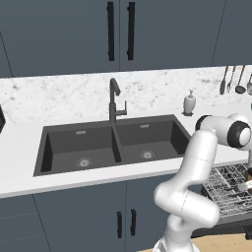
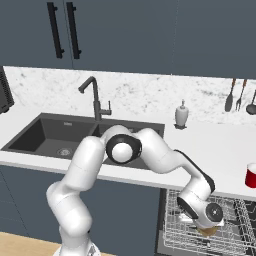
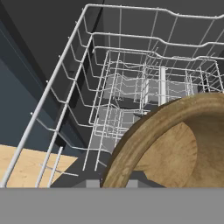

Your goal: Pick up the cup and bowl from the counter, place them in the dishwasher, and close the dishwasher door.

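I have the claw (image 2: 207,229) down over the pulled-out dishwasher (image 2: 210,225) rack, pinching the wooden bowl (image 3: 175,144) by its rim; the jaws sit nearly together on that thin edge. So the step in hand is setting the bowl into the rack. In the hand view the bowl hangs just above the wire tines, tilted, with the rack's floor beneath it, and I judge it not yet resting on anything.

The red cup (image 2: 251,175) stands on the counter (image 2: 220,145), above the rack and toward its right side, well apart from the bowl. It is the piece left to fetch.

The next move, as I read it, calls for lowering the bowl until the wires carry it, then spreading the claw and lifting straight clear so the rim does not catch a tine. After that comes the cup, then the door.

The right base view gives me the cup and the claw over the rack; the left base view gives the rack at its right edge, beside the sink (image 1: 113,145), cut off by the picture's edge. The hand view alone shows the bowl's grain and how it hangs over the tines.
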